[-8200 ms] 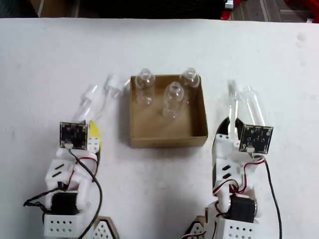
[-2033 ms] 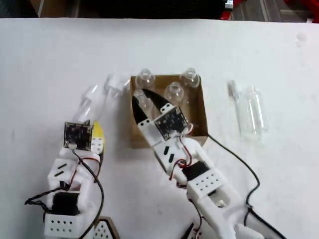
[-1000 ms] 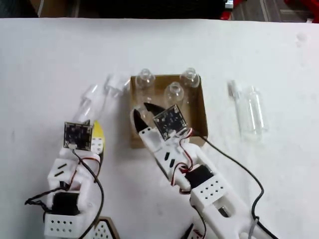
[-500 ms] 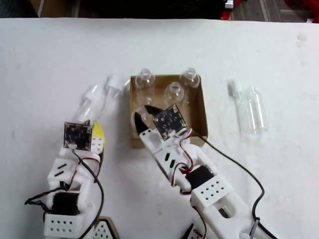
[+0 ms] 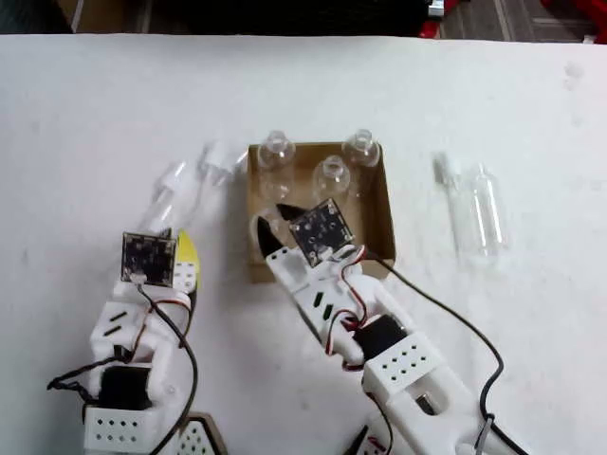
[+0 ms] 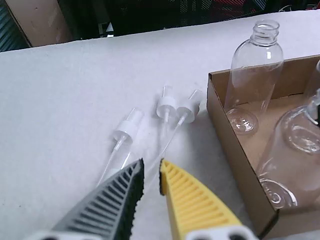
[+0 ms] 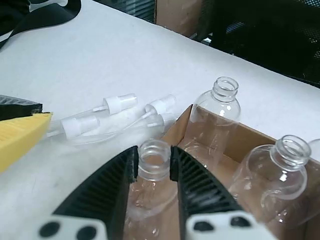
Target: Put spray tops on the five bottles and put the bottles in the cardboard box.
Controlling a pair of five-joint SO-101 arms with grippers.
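Right hand point(image 7: 153, 152) on bottle point(image 7: 150, 196), three in box point(image 5: 390, 213)

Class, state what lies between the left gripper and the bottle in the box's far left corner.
Loose spray tops lie between the left gripper and the corner bottle, shown in the left wrist view.

Prob. robotics lab/workshop: white cloth-covered bench point(image 5: 95, 95), white 3D-printed arm point(image 5: 403, 365) w/ exposed red-black wiring point(image 5: 334, 332), bare circuit-board cam point(image 5: 321, 230) on wrist, black furniture point(image 7: 265, 35) & brown panel point(image 6: 37, 20) behind.
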